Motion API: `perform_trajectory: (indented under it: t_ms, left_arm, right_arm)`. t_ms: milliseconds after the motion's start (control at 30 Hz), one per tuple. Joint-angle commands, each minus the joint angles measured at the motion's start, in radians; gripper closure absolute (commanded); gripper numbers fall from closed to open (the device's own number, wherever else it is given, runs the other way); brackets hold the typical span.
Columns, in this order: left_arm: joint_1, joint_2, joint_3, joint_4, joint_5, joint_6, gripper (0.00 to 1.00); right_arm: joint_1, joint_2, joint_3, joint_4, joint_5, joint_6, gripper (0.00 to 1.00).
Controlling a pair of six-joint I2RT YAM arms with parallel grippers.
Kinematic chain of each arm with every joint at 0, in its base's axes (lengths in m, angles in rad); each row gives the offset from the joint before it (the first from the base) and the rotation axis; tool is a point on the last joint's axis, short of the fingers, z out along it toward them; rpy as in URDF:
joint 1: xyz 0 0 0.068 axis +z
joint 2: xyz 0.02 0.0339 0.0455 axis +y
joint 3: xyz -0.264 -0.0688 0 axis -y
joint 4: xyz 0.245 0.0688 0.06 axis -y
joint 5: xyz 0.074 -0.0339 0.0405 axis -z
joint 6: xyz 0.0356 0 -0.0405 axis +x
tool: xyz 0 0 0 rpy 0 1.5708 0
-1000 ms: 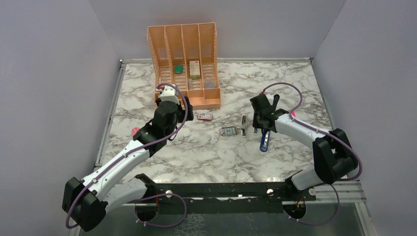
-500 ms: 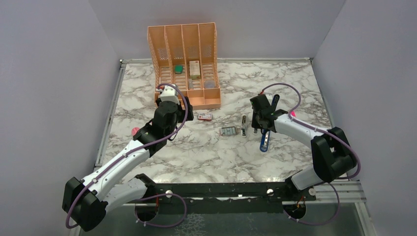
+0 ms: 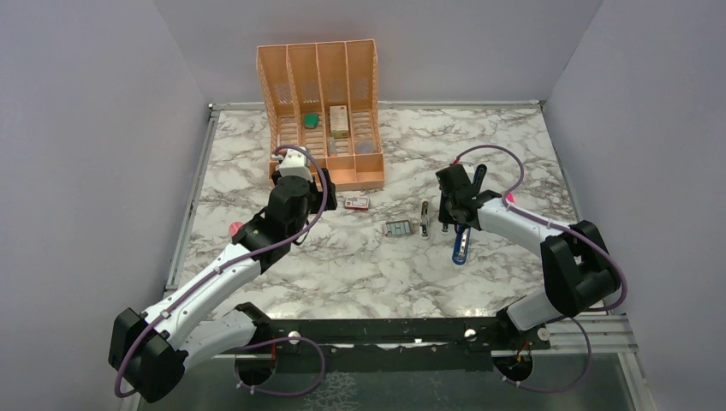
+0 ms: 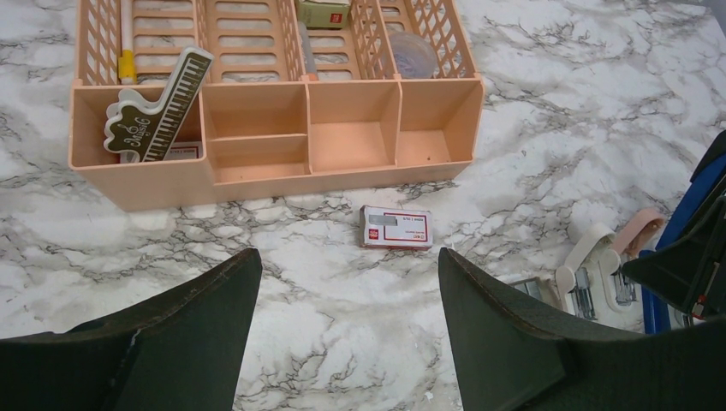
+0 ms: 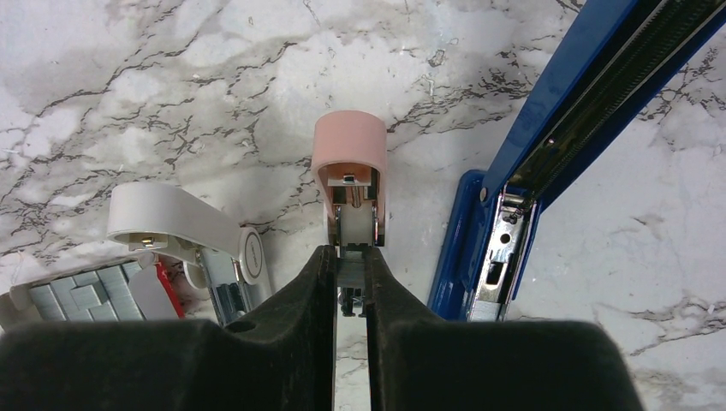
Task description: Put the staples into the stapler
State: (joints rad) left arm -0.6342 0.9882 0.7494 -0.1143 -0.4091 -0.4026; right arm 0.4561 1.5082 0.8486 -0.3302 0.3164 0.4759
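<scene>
The blue stapler [image 5: 548, 128] lies hinged open on the marble, its silver channel exposed, also seen from above [image 3: 461, 246]. My right gripper [image 5: 351, 257] is shut on a short grey strip of staples [image 5: 351, 274], just left of the blue stapler. The strip's tip sits at the open back of a small pink stapler [image 5: 349, 163]. The grey tray of staples [image 5: 81, 295] lies to the left. Its red-and-white sleeve [image 4: 395, 227] lies ahead of my left gripper [image 4: 349, 257], which hangs open above bare marble and holds nothing.
A small white stapler [image 5: 180, 227] lies open between the tray and the pink one. An orange desk organizer [image 3: 321, 111] stands at the back left with a few items in it. Grey walls close in the table on three sides.
The right arm's elbow has shifted very slightly; its gripper stays shut on the strip at the same spot. The left arm has not moved.
</scene>
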Motion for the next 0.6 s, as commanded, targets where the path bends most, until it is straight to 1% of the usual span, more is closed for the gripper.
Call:
perform_trajectory:
  t_ms: [0, 567]
  left_arm:
    - [0.004, 0.003, 0.001, 0.005, -0.022, 0.002, 0.23]
    - [0.004, 0.009, 0.001, 0.004, -0.020, 0.001, 0.23]
  right_arm:
    - [-0.007, 0.002, -0.014, 0.021, 0.001, -0.014, 0.83]
    - [-0.013, 0.003, -0.029, 0.032, -0.013, -0.026, 0.83]
